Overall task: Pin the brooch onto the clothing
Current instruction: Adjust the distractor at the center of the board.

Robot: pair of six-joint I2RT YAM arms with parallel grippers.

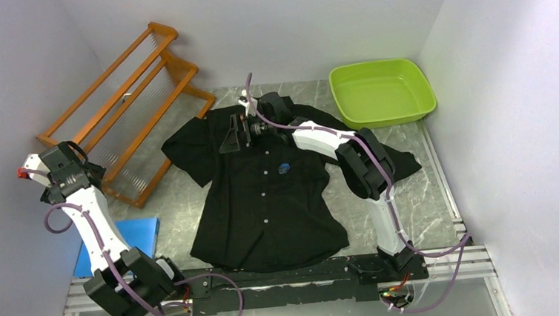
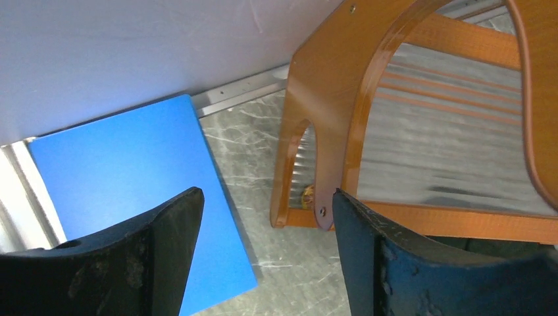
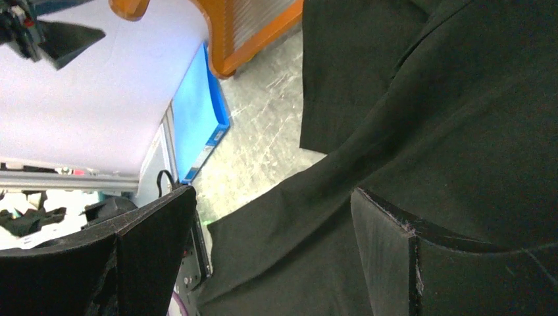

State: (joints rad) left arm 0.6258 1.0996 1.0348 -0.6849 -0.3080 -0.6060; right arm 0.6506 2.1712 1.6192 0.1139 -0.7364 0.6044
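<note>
Two claws are in view, and you will find both with jaws spread and nothing held. Check the left claw (image 2: 266,192) first: it hangs at the left side of the tabletop (image 1: 413,201), above a corner of the blue pad (image 2: 131,171) and the foot of the orange rack (image 2: 329,118), well apart from the shirt (image 1: 265,211). The right claw (image 3: 273,191) sits over the collar end of the shirt with dark cloth beneath its fingers; the tips do not touch the cloth. The shirt lies flat, front up, mid-tabletop, collar toward the back wall. The brooch (image 1: 283,168) — a small blue disc — sits on the shirt's chest, just beside the buttons (image 1: 263,195). A green basin (image 1: 382,95) stands at the back right.
</note>
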